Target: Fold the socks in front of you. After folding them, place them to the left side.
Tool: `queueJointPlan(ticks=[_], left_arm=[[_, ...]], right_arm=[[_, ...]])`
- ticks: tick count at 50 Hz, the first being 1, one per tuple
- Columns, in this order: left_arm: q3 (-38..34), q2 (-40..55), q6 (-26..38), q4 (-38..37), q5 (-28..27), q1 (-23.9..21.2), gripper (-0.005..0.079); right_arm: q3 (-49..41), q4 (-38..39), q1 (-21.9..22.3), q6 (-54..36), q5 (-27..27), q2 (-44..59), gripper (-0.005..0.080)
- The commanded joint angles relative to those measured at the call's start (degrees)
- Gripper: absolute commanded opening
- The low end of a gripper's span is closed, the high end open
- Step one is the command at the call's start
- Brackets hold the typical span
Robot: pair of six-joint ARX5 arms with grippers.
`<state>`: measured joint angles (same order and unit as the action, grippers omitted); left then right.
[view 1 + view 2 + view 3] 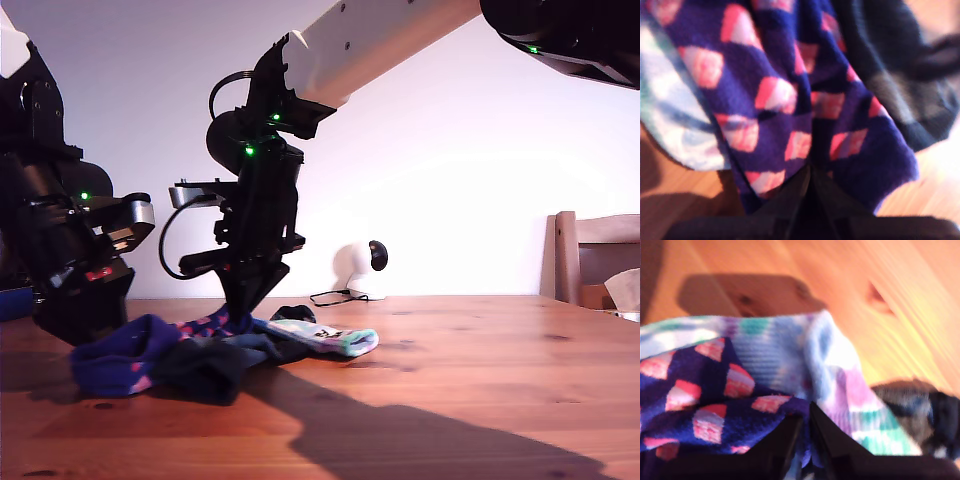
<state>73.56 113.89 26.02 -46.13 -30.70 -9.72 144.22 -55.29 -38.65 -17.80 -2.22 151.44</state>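
Dark pointed fingers (pixel 807 200) pinch soft, pink-blocked navy sock (pixel 790 100).

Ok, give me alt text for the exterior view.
A black robot arm's pincer presses down into a heap of socks on a wooden table: a navy sock with pink blocks, a dark sock and a pastel tie-dye sock. Another arm stands at the view's left.

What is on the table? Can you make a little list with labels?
table: wooden, socks piled toward the exterior view's left
socks: navy sock with pink blocks, pastel tie-dye sock, dark sock, overlapping
my first tool: shut on the navy sock
my second tool: shut on the navy sock's edge, beside the tie-dye sock
folded: not yet
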Motion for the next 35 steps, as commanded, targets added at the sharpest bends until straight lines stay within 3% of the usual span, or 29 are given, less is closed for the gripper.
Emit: queueJointPlan(ticks=[1, 16, 25, 30, 35], left_arm=[[-2.49, 2.75, -0.98, -0.35, -1.22, -0.22, -0.0021], [-2.49, 2.75, -5.57, 3.28, -3.37, -3.08, -0.0021], [-2.49, 2.75, -8.35, 5.55, -3.37, -5.05, -0.0021], [-2.49, 2.75, -8.72, 6.01, -3.34, -5.68, -0.0021], [-2.49, 2.75, -9.6, 6.14, -3.34, -5.88, -0.0021]], right_arm=[[-0.48, 0.31, 1.97, 0.46, -1.38, -0.76, -0.0012], [-0.48, -0.61, 2.84, 3.06, -4.33, -0.76, -0.0012], [-0.48, -4.72, 4.24, 3.98, -1.38, -1.25, -0.0006], [-0.48, -7.37, 5.07, 4.57, 0.5, -1.75, 0.0057], [-0.48, -8.57, 6.14, 4.79, 1.79, -2.51, 0.0177]])
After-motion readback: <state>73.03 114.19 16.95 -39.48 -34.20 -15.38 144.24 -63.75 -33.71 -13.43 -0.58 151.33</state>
